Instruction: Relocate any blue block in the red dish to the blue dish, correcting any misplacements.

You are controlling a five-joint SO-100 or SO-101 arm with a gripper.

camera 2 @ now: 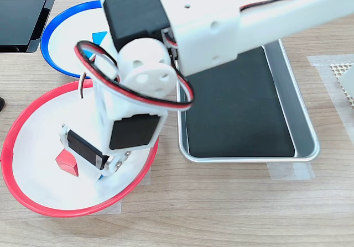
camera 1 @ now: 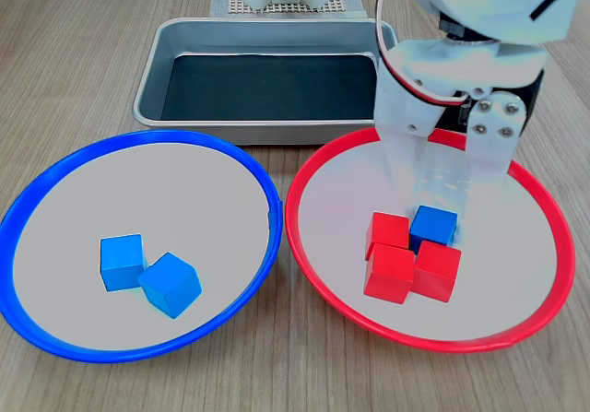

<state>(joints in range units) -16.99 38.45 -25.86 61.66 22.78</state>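
Wood-grain tabletop: your white printed gripper [camera 1: 441, 186], jaws apart and empty, hangs above the small bright-blue cube [camera 1: 433, 226] in the round red-rimmed dish [camera 1: 304, 246], where three red cubes [camera 1: 406, 260] touching it could get nudged or pinched too.

My end effector [camera 1: 441, 177] hangs over the red dish [camera 1: 313, 168], jaws apart above the blue block [camera 1: 434, 224]. In the first exterior view, three red cubes [camera 1: 403, 263] press against that block from 6 to 9 o'clock, so only its 12 and 3 o'clock sides stand free. The metal tray [camera 1: 267, 132] lies outside the red dish. At 9 o'clock the blue dish [camera 1: 55, 177] has bare floor around its two blue cubes [camera 1: 147, 272].
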